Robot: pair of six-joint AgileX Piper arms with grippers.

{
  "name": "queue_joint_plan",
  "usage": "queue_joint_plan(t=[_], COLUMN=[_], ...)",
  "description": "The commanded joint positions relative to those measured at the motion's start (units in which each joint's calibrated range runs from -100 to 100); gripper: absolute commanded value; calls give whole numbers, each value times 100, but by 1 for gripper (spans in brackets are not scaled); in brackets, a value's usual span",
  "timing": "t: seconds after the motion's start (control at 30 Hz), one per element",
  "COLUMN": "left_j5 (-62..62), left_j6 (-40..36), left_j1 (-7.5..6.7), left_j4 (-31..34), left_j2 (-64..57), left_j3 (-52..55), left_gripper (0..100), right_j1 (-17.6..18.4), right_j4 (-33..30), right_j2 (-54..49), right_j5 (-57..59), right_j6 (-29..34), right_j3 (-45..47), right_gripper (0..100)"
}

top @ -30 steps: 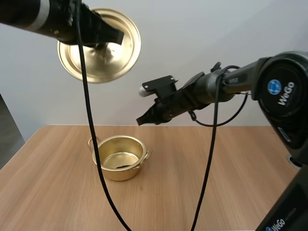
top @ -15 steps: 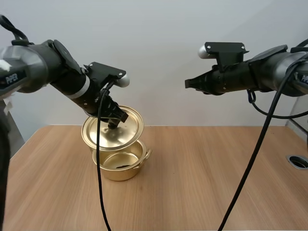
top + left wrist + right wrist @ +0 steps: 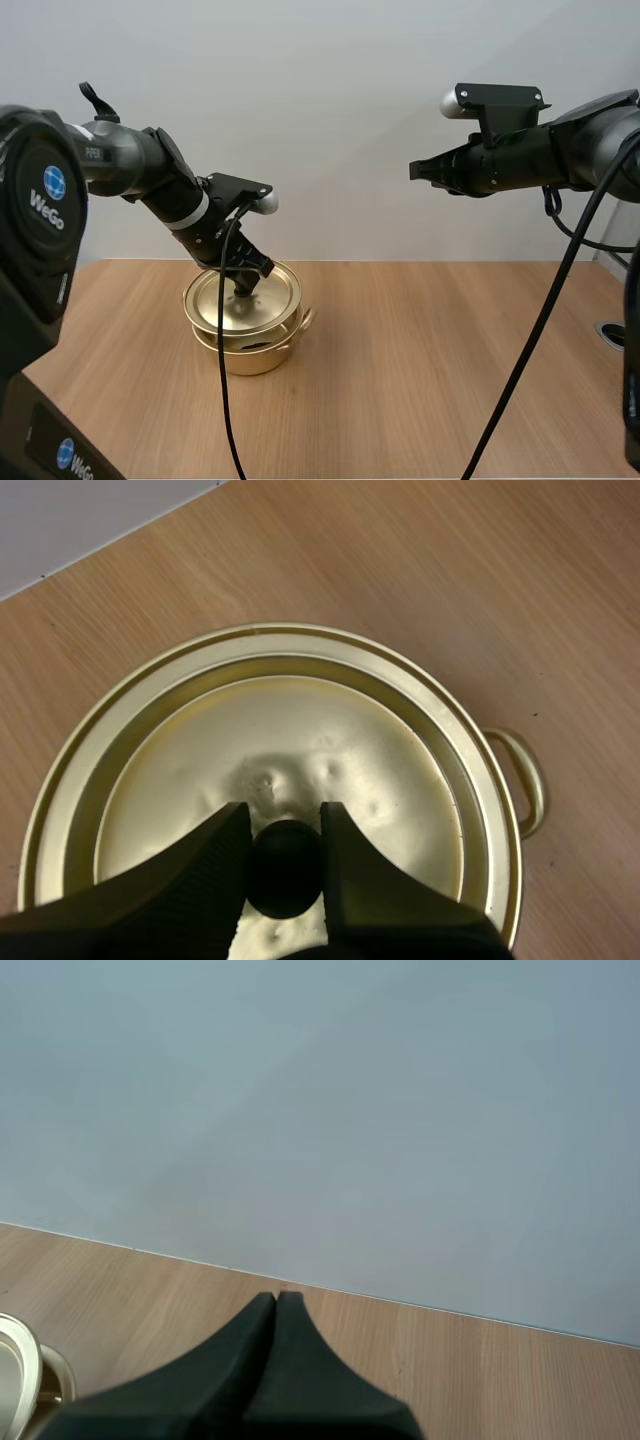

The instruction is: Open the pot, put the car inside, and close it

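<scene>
- The left gripper (image 3: 284, 832) is pinching the black knob (image 3: 284, 870) of the lid (image 3: 243, 300).
- The lid is held just above the pot (image 3: 257, 353), slightly tilted.
- The pot is sitting on the table (image 3: 430, 380).
- The right gripper (image 3: 420, 170) is hanging high, well apart from the pot, fingers pressed together on nothing.

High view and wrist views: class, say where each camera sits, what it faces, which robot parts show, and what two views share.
High view: behind and above the arm bases, looking forward and down at the table; both arms show, left gripper on the lid, right gripper raised.
Left wrist view: on the left arm, facing down at the knob between its fingers.
Right wrist view: on the right arm, facing the wall beyond the table; shut fingertips show.
Shared: high and left wrist views both show lid and pot.
</scene>
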Motion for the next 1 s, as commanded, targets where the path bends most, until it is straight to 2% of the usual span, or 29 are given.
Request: queue_joint_plan(t=[0.0,0.3,0.37,0.43,0.47,0.53,0.6,0.7,0.77,0.9,0.97], left_j5=[-59,-10,-129,-399,-507,-539,-539,-506,-605,-776,-713], left_j6=[7,269,438,470,470,423,336,158,414,1425,1686], left_j1=[-2,-2,-2,-2,-2,-2,-2,-2,5,13,66], left_j4=[-9,-89,-89,-89,-89,-98,-98,-98,-315,-1796,-2565], left_j2=[122,623,665,679,679,667,589,296,-58,-1390,-2155], left_j3=[7,161,300,389,406,406,373,221,115,61,165], left_gripper=[0,0,5,21,33,61,99,100,100,100,100], right_j1=[-3,-3,-3,-3,-3,-3,-3,-3,-3,-3,-3], right_j4=[0,-11,-11,-11,-11,-33,-33,-44,-44,-42,-42], right_j2=[6,6,6,6,6,6,6,6,6,6,6], right_j5=[-10,-10,-10,-10,-10,-10,-10,-10,-10,-10,-10], right_j6=[-14,-14,-14,-14,-14,-14,-14,-14,-14,-217,-318], right_j3=[-2,-2,-2,-2,-2,-2,-2,-2,-2,-2,-2], right_gripper=[0,0,0,0,0,0,0,0,0,0,0])
